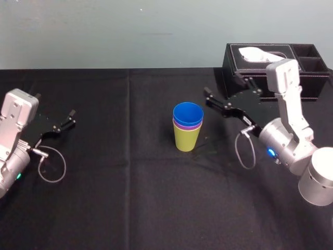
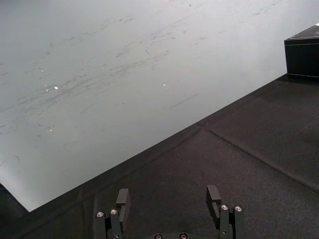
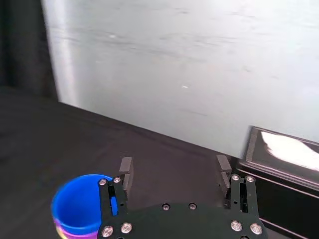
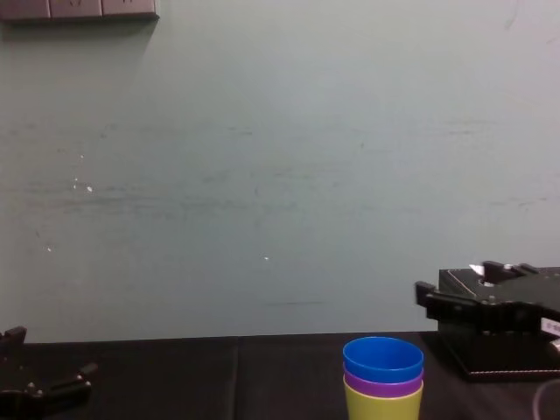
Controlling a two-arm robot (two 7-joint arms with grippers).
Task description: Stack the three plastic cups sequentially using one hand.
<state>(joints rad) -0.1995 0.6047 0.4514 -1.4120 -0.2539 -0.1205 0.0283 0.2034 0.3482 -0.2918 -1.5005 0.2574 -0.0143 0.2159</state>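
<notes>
The three plastic cups stand nested in one upright stack at the middle of the black table. The yellow-green cup (image 1: 186, 138) is at the bottom, a purple rim (image 1: 188, 125) shows in the middle, and the blue cup (image 1: 188, 113) is on top. My right gripper (image 1: 222, 86) hovers open just right of the stack and holds nothing. The right wrist view shows its fingers (image 3: 126, 168) spread wide, with the blue cup (image 3: 77, 204) off to one side and outside them. The chest view has the stack (image 4: 383, 381) left of the right gripper (image 4: 455, 282). My left gripper (image 1: 54, 104) rests open at the far left.
A black tissue box (image 1: 276, 62) with side compartments stands at the back right, just behind my right arm. A black cloth (image 1: 130, 198) covers the table, with free room in front of and left of the stack. A pale wall (image 4: 262, 175) rises behind the table.
</notes>
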